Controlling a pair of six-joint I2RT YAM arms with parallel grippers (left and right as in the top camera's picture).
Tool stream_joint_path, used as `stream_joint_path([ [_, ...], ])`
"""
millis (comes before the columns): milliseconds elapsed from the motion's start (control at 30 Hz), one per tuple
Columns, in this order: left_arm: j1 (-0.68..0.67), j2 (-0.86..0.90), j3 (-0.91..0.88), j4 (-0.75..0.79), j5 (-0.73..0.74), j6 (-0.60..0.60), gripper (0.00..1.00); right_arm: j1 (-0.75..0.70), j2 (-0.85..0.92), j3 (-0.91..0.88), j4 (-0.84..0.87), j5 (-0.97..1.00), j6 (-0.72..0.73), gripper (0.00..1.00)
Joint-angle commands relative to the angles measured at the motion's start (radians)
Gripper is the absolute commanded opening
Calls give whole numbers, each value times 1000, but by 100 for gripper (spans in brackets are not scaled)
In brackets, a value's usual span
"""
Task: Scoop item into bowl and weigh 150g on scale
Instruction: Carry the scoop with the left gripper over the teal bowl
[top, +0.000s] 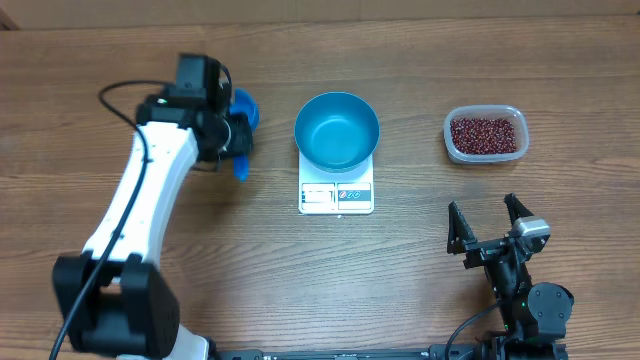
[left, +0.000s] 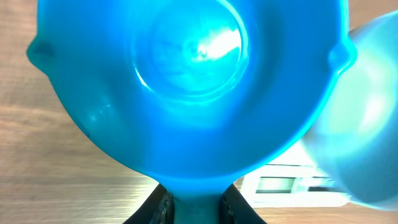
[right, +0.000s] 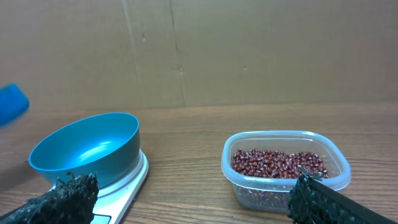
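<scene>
The small dark red-brown beans (top: 485, 134) are sitting in a clear plastic tub (top: 447, 138) by the surface's right edge. The left claw (left: 194, 208) is clamping a blue plastic scoop (left: 186, 93); the right claw (top: 490, 222) is gaping. Reaching across is risking knocking the round blue bowl (top: 337, 130) off the white scale (top: 336, 197).
</scene>
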Motion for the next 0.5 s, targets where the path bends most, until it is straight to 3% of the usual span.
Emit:
stream_joint_path([
  [0, 21, -47, 70, 2, 246, -66, 21, -4, -10, -11, 5, 10, -3, 100],
  [300, 23, -47, 80, 63, 607, -244, 17, -4, -10, -11, 5, 11, -3, 100],
  [467, 22, -47, 80, 61, 760, -268, 15, -4, -10, -11, 5, 10, -3, 100],
])
